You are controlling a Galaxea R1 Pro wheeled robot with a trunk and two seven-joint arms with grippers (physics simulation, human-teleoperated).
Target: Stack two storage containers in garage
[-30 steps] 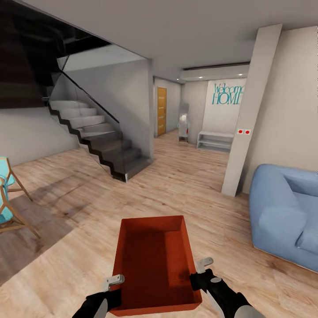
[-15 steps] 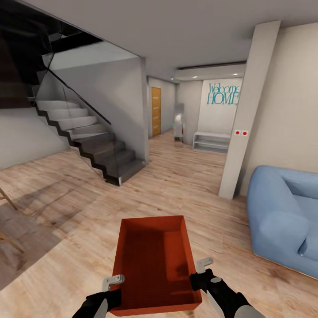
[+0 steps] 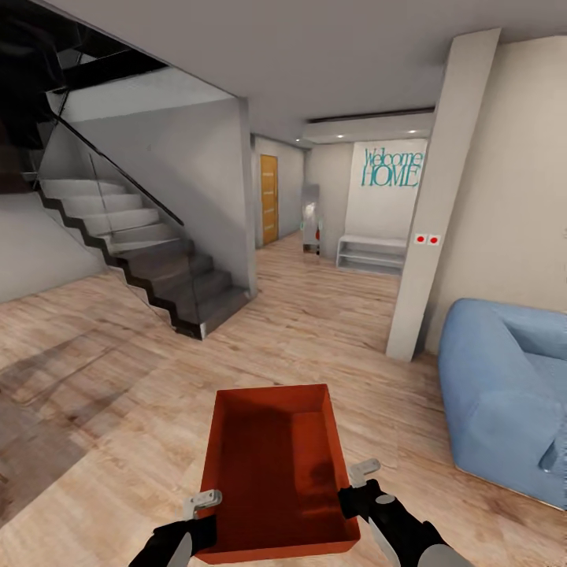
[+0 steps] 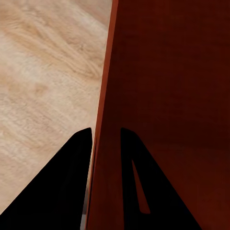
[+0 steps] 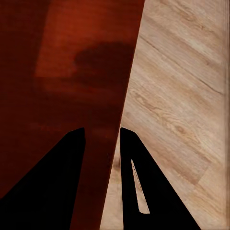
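I carry one red-orange storage container (image 3: 276, 468) in front of me, above the living room's light wood-plank flooring (image 3: 331, 323). My left gripper (image 3: 209, 516) is shut on its left wall, and my right gripper (image 3: 354, 488) is shut on its right wall. The left wrist view has the thin container wall (image 4: 108, 96) pinched between the two dark fingers (image 4: 72, 182). Seen from the right wrist, the other wall (image 5: 127, 86) runs between the fingers (image 5: 136, 182) in the same way. The bin is empty.
A blue sofa (image 3: 504, 394) stands at the right, with a white pillar (image 3: 429, 213) behind it. A dark staircase (image 3: 150, 268) rises at the left. Ahead, a hallway leads to a wooden door (image 3: 269, 198) and a low white bench (image 3: 372, 253) under a "Welcome HOME" sign.
The view has turned to the right and moved forward: the wooden chair at the left has slid out of sight and the staircase has shifted left. The container sits in my grippers unchanged.
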